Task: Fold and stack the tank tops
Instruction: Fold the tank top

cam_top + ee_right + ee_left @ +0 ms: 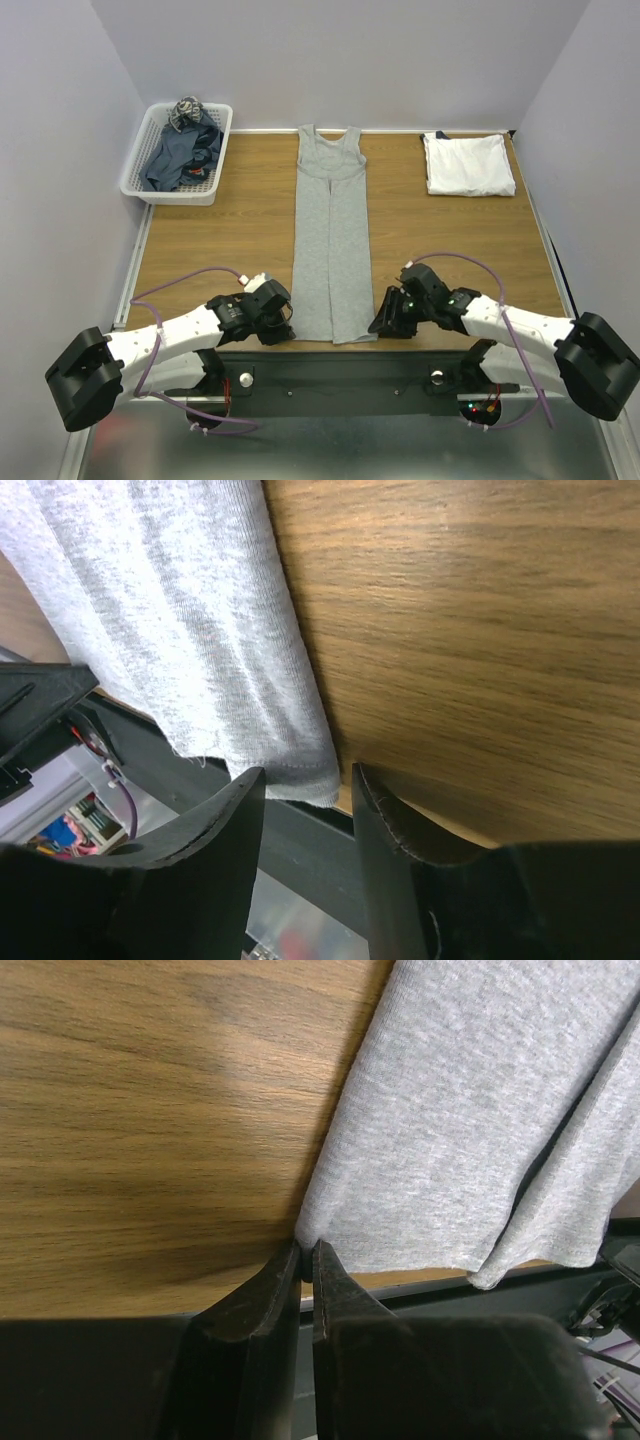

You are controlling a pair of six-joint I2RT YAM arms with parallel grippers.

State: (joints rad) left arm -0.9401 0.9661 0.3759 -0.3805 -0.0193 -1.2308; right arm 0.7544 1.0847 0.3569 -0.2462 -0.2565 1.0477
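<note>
Pinching the near hem corner of the grey tank top (331, 240), the left gripper (307, 1258) is clamped; the right gripper (307, 776) straddles the other corner, spread.

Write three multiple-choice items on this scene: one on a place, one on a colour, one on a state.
1. Where on the table does the folded white tank top lie?
A. near left edge
B. far right corner
C. middle

2. What colour is the long tank top laid down the middle?
A. red
B. black
C. light heather-grey

3. How does the right pincer stand?
A. open, astride the long tank top's near corner
B. shut on the white tank top
C. out of view

Answers:
1 B: it lies at the far edge, on the right side.
2 C: the strip is pale flecked grey.
3 A: its fingers stand apart either side of the hem corner.
</note>
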